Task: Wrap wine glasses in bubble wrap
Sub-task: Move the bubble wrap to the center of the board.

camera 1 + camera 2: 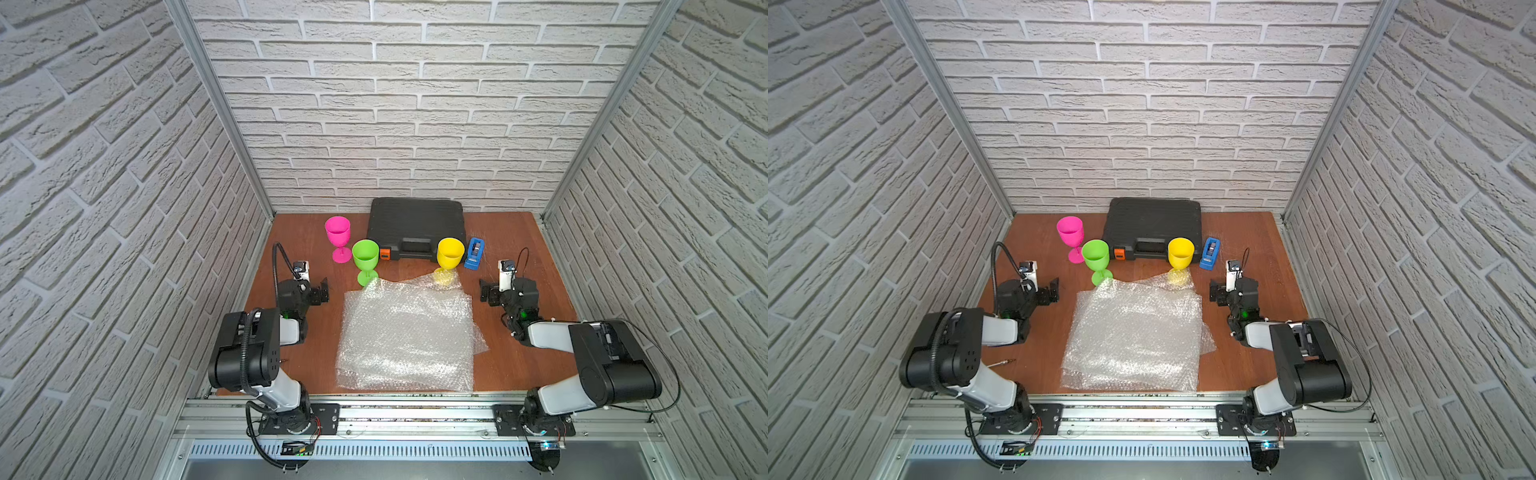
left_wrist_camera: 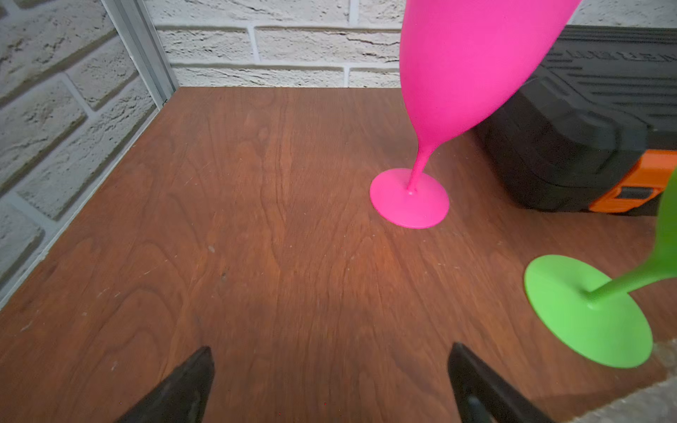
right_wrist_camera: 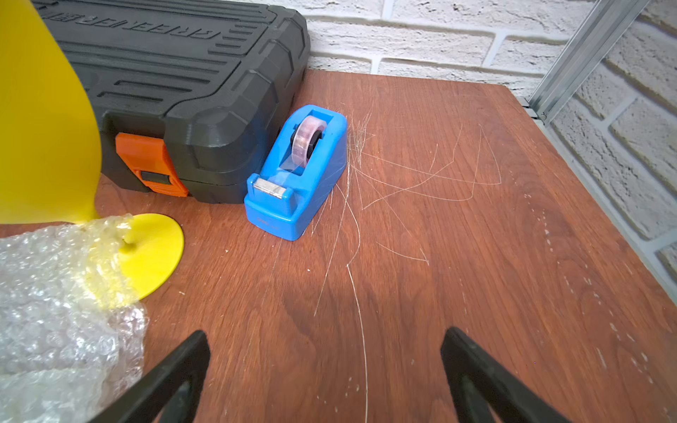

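Three wine glasses stand upright at the back of the table: a pink one (image 1: 337,232) (image 2: 465,73), a green one (image 1: 365,254) (image 2: 586,311) and a yellow one (image 1: 450,251) (image 3: 40,128). The bubble wrap (image 1: 407,336) (image 3: 47,311) lies flat in the middle as stacked sheets. Its far corner covers part of the yellow glass's foot. My left gripper (image 1: 321,290) (image 2: 331,351) hovers open left of the wrap, short of the pink glass. On the wrap's right, my right gripper (image 1: 486,293) (image 3: 326,335) is open too, with nothing between its fingers.
A black tool case (image 1: 415,224) with orange latches lies against the back wall. A blue tape dispenser (image 1: 474,252) (image 3: 296,172) stands beside it, right of the yellow glass. Brick walls close in three sides. A thin metal pin (image 1: 1000,363) lies near the left arm.
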Controlling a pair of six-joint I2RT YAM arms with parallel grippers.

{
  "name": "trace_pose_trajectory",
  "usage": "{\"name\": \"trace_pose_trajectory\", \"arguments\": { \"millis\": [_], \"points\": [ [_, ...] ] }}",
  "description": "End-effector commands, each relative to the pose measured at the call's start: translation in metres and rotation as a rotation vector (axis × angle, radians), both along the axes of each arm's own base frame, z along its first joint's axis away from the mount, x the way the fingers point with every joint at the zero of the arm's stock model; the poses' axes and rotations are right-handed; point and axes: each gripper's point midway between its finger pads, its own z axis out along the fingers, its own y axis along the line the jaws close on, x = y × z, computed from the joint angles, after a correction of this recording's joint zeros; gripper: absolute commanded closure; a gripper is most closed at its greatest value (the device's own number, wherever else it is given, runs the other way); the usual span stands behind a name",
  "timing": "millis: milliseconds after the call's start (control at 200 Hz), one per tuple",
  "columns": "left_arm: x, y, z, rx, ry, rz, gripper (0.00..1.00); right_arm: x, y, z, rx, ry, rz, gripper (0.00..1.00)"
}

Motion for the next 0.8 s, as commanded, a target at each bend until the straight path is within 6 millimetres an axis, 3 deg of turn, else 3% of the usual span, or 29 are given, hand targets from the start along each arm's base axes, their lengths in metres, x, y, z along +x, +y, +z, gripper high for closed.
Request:
{"name": "trace_pose_trajectory", "arguments": {
  "millis": [0,625,710,795],
  "points": [
    [0.007,0.000,0.016,0.006,-0.062,-0.007,0.02,0.007,-0.002,0.014,0.002,-0.048,-0.001,0.01],
    [0.007,0.001,0.015,0.004,-0.060,-0.004,0.02,0.007,-0.001,0.014,0.004,-0.048,-0.001,0.01],
    [0.009,0.009,0.015,-0.004,-0.049,0.039,0.02,0.008,-0.003,0.027,-0.010,-0.073,-0.013,0.01],
    [0.006,0.014,0.019,0.017,-0.057,0.083,0.02,0.011,-0.010,0.046,-0.011,0.037,-0.063,0.01]
  ]
}}
